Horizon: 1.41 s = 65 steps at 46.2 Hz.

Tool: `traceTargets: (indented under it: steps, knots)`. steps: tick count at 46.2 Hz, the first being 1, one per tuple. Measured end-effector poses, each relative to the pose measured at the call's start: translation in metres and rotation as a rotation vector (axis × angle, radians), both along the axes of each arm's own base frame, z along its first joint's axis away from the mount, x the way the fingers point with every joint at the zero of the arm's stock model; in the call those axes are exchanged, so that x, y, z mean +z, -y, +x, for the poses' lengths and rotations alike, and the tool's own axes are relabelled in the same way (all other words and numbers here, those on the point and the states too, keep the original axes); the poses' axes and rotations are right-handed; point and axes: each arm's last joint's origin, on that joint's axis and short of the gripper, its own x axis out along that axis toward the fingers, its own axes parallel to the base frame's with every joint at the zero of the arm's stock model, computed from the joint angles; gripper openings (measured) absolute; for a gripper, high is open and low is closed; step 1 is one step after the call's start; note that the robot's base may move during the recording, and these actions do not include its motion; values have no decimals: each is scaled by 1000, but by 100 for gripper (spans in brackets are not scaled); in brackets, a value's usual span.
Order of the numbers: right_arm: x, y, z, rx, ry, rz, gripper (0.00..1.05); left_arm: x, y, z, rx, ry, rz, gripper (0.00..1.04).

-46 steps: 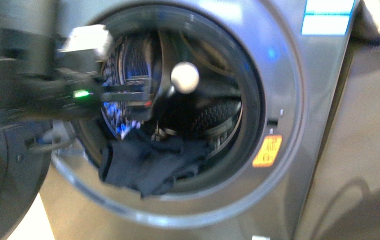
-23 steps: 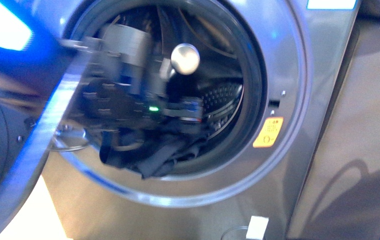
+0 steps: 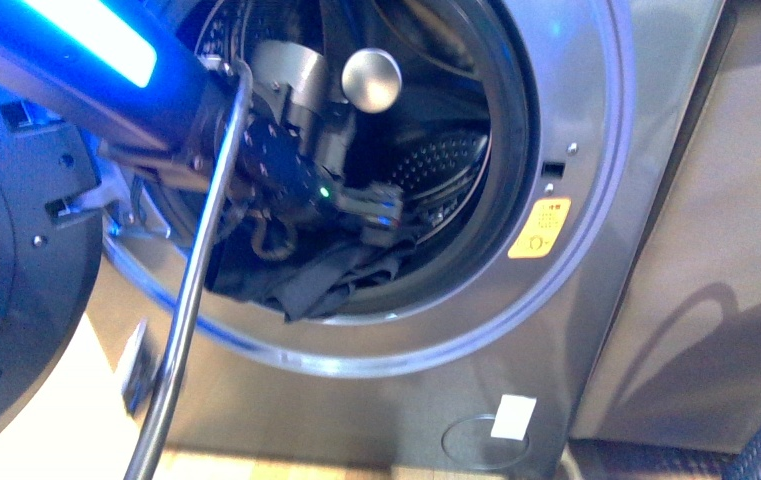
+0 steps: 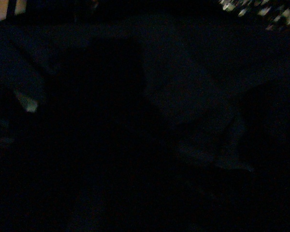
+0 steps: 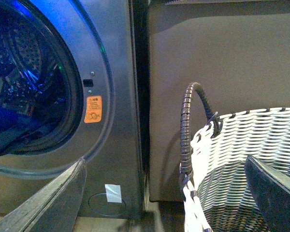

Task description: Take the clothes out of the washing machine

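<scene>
In my front view the washing machine (image 3: 596, 150) is open. The clothes (image 3: 326, 285) lie heaped in the drum's lower mouth, running crosswise, with one fold drooping over the rim toward me. My left gripper (image 3: 381, 212) sits in the drum just above them. I cannot tell its spread, and the left wrist view is dark. The right wrist view shows the woven basket (image 5: 241, 159) beside the machine, with the right gripper (image 5: 164, 166) spread wide and holding nothing.

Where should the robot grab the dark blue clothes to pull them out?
Probably the bunched fold of the clothes hanging over the washing machine's front rim. Come from the front, slightly above: that fold lies nearest the opening, with room for the left pincer around it.
</scene>
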Motion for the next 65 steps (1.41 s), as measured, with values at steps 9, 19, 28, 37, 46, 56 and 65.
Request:
traceTargets:
  steps: [9,19,28,37,46,56,65]
  knots:
    - [0,0,0,0,0,0,97,-16,-2,4,6,-166,63,98]
    - [0,0,0,0,0,0,97,-20,-1,0,-30,-227,45,98]
    - [0,0,0,0,0,0,97,-21,-2,-2,-6,-258,24,76]
    - [0,0,0,0,0,0,97,-24,-4,-3,31,-291,-43,38]
    - [0,0,0,0,0,0,97,-25,-9,-5,46,-286,-87,14]
    - [0,0,0,0,0,0,97,-21,-16,-19,48,-240,-112,7]
    - [0,0,0,0,0,0,97,-9,-24,-49,39,-169,-101,7]
